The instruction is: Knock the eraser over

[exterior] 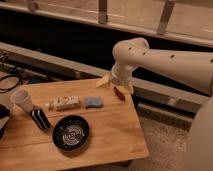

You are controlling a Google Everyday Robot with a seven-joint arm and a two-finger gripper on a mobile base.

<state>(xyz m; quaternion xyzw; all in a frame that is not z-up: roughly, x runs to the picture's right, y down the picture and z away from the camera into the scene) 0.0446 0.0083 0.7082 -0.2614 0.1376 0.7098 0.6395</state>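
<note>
A: Nearest?
B: A round black bowl (pixel 71 133) sat on the pale wooden table (pixel 117 137); just left lay the black oblong eraser (pixel 40 119).
A: And the gripper (pixel 116 86)?
B: Hung at the far edge (well apart from it), fingers (pixel 103 81) spread, holding nothing.

Your non-task stock, on wood table (pixel 117 137):
- White cup (pixel 20 100): left edge, upright.
- White packet (pixel 65 103): centre back.
- Blue sponge (pixel 93 102): just right of packet.
- Black striped item (pixel 40 119): near cup, lying flat.
- Black round dish (pixel 71 133): front centre.
- Cables (pixel 7 82): far left.
- Gripper (pixel 116 86): over table's back edge, right of sponge.
</note>
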